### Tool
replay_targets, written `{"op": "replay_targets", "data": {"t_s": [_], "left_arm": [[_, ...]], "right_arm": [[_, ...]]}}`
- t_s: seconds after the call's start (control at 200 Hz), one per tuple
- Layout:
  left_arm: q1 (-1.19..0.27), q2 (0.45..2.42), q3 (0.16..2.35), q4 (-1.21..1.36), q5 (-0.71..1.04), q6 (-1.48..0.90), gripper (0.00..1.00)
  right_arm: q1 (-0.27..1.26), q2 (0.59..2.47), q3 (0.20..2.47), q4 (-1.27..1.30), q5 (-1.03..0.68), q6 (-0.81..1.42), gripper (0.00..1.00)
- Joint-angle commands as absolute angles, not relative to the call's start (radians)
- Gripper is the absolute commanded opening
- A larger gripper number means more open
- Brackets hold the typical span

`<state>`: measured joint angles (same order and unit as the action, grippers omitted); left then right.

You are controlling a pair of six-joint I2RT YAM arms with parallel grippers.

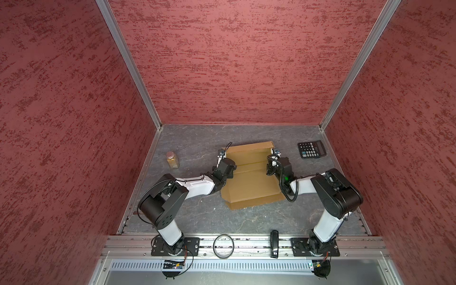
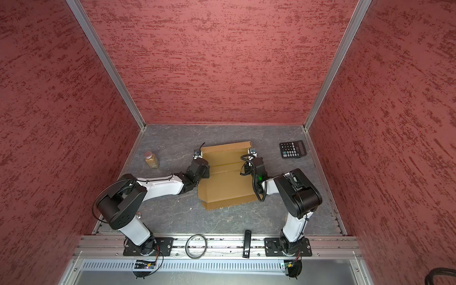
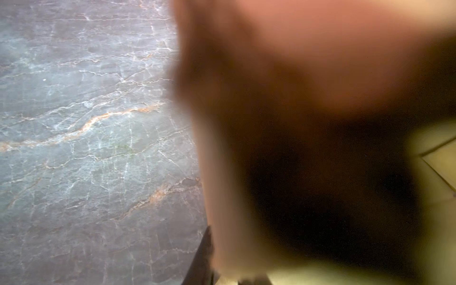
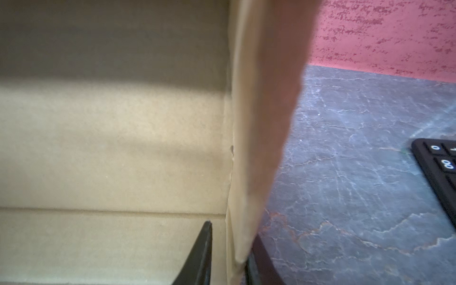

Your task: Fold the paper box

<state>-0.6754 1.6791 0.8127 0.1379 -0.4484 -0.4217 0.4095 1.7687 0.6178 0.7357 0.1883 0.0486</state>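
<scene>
The paper box [image 1: 249,182] [image 2: 227,182], brown cardboard, lies in the middle of the table in both top views, with its far wall and side walls raised and its near flaps spread low. My left gripper [image 1: 225,158] is at the box's far left corner. In the left wrist view blurred cardboard [image 3: 308,61] fills the space against the one visible finger [image 3: 201,256], and the gripper [image 3: 232,266] is still slightly open around it, closing. My right gripper [image 1: 272,159] [image 4: 233,232] straddles the right side wall [image 4: 259,123]; its outer finger touches it and a narrow gap shows at the inner finger [image 4: 202,249].
A black calculator [image 1: 311,149] [image 2: 293,149] [image 4: 439,167] lies at the far right, close to my right gripper. A spice jar [image 1: 172,160] stands at the left. A tape ring [image 1: 223,246] and a black stick-shaped object [image 1: 274,243] rest on the front rail. Red walls enclose three sides.
</scene>
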Motion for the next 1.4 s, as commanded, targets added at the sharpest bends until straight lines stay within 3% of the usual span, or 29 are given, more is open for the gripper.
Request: {"op": "replay_targets", "data": {"t_s": [0.0,0.466,0.631,0.847,1.398], "left_arm": [[-0.672,1.714,0.831,0.102,-0.431,-0.435,0.13],[-0.66,1.741,0.848,0.102,-0.451,-0.426,0.0],[-0.659,1.74,0.841,0.108,-0.451,-0.419,0.0],[-0.649,1.72,0.826,0.111,-0.447,-0.413,0.0],[-0.634,1.692,0.808,0.116,-0.405,-0.373,0.0]], "right_arm": [[0.419,1.742,0.607,0.773,0.176,0.058,0.21],[0.42,1.737,0.604,0.769,0.162,0.058,0.19],[0.42,1.713,0.582,0.789,0.193,0.06,0.31],[0.419,1.675,0.552,0.809,0.217,0.069,0.33],[0.419,1.739,0.602,0.899,0.27,0.036,0.18]]}}
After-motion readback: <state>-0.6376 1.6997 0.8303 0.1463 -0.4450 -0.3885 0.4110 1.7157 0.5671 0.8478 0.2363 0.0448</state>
